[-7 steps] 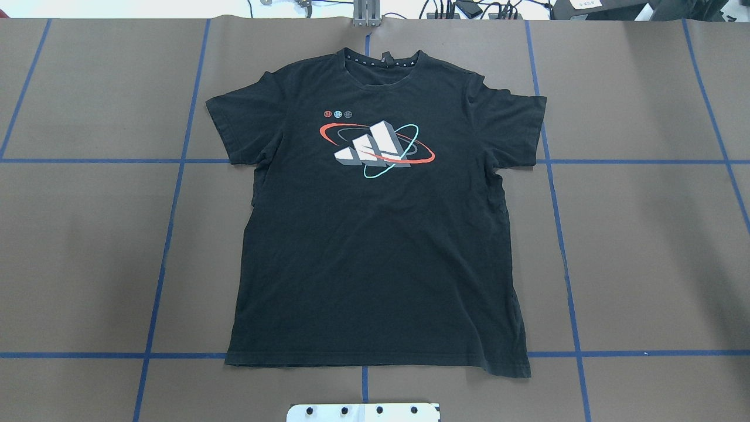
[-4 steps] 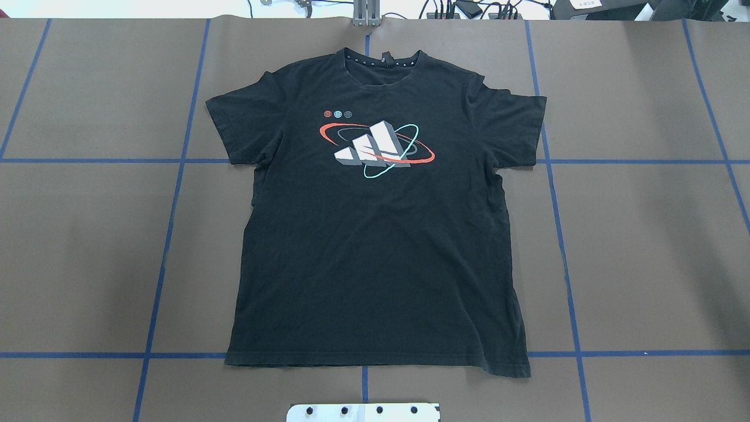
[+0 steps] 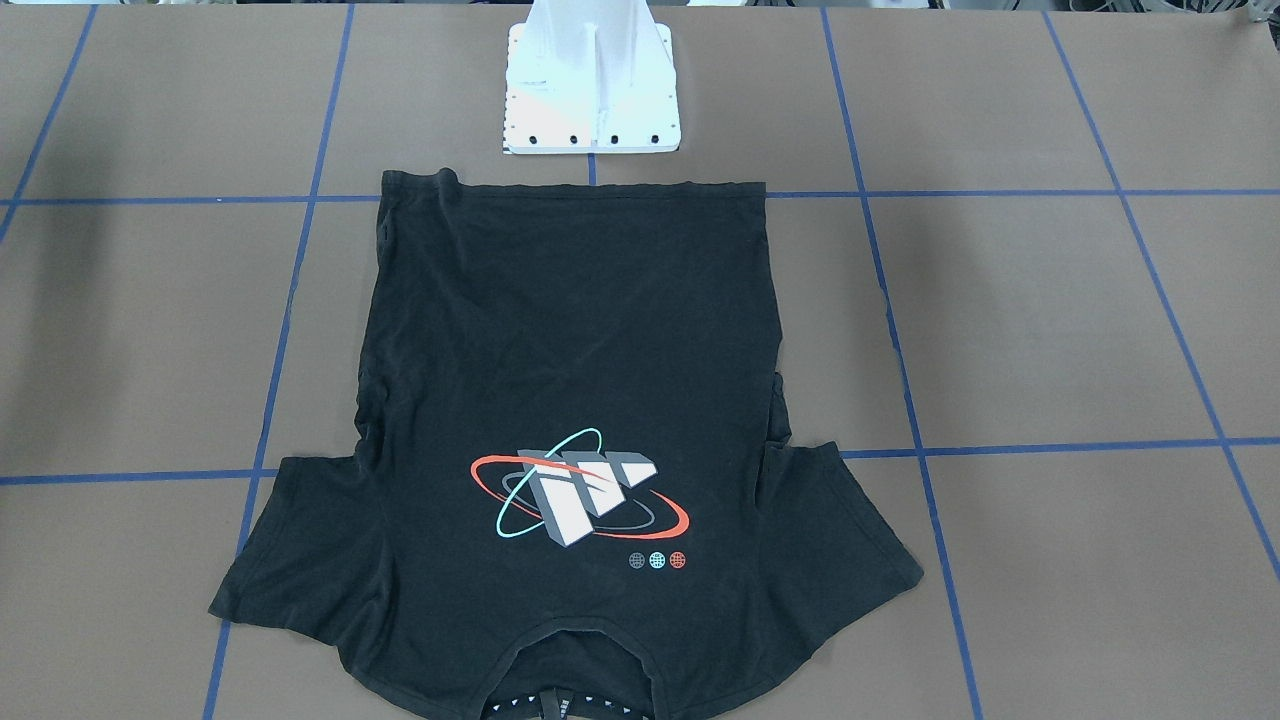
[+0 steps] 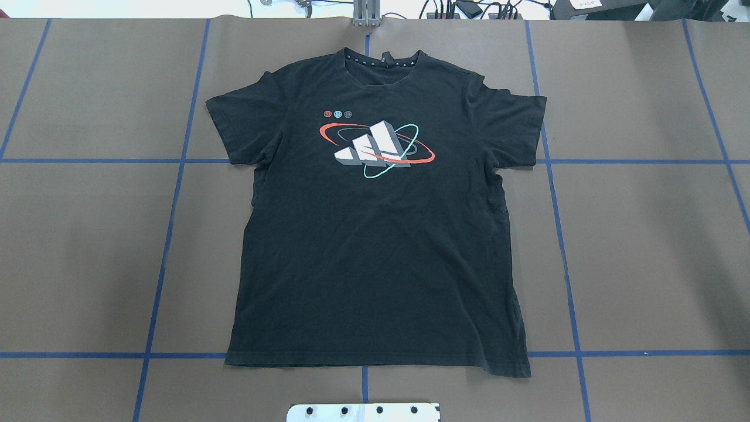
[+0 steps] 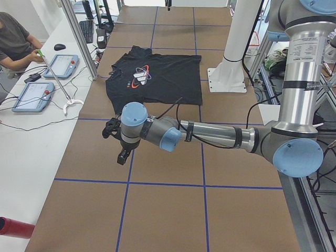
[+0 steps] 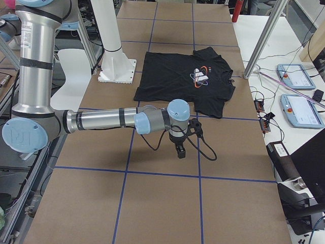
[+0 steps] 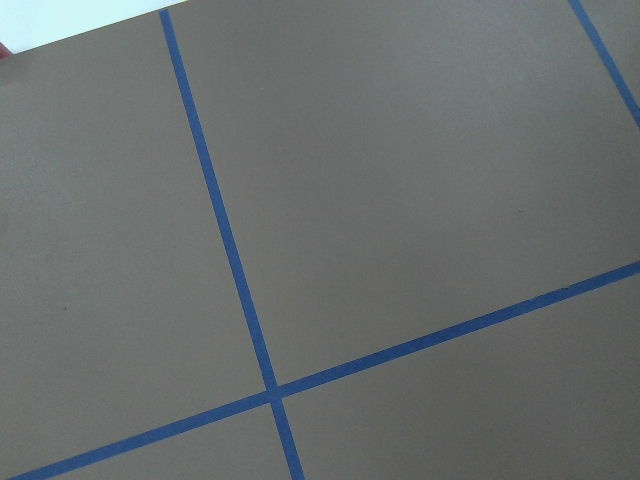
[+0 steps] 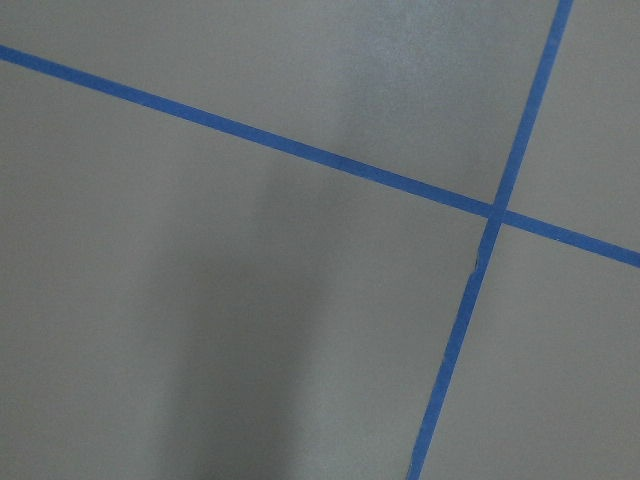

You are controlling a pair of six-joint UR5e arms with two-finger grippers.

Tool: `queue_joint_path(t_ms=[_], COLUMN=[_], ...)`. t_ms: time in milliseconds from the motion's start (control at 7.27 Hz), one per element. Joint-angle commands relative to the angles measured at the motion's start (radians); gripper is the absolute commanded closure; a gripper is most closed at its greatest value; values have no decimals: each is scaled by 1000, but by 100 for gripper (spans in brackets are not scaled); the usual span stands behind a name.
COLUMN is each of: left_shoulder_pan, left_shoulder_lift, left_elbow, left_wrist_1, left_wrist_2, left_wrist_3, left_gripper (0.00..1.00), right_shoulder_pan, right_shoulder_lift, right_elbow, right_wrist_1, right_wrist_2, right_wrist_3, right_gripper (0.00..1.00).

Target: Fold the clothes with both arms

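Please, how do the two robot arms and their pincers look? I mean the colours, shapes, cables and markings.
The left arm and the right arm are both silver-grey tubes with round light blue joint caps and narrow black bands. A thin black cable loops loosely near each wrist. The left pincer and the right pincer are black and compact. Finer markings are too small to read.

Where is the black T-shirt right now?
In the overhead view the black T-shirt lies flat in the middle of the table, picture side up, its hem near the white base block and its collar toward the far edge.
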Motion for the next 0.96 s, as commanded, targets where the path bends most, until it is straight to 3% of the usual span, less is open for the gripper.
queue_joint_path(t_ms=[0,550,825], left_shoulder_pan=[2,11,15], left_shoulder_lift=[23,29,31], left_elbow=[-3,-4,-3], left_wrist_1=[-4,-45,-71], left_wrist_2=[-4,-7,-9], left_wrist_3=[1,1,-2], left_gripper=[0,0,0], right_shoulder_pan=[-2,-45,-121], right_shoulder_lift=[-5,99,358], right_elbow=[4,-31,-255], right_wrist_1=[0,-3,17], right_wrist_2=[7,31,24], right_wrist_3=[4,39,243], right_gripper=[0,0,0])
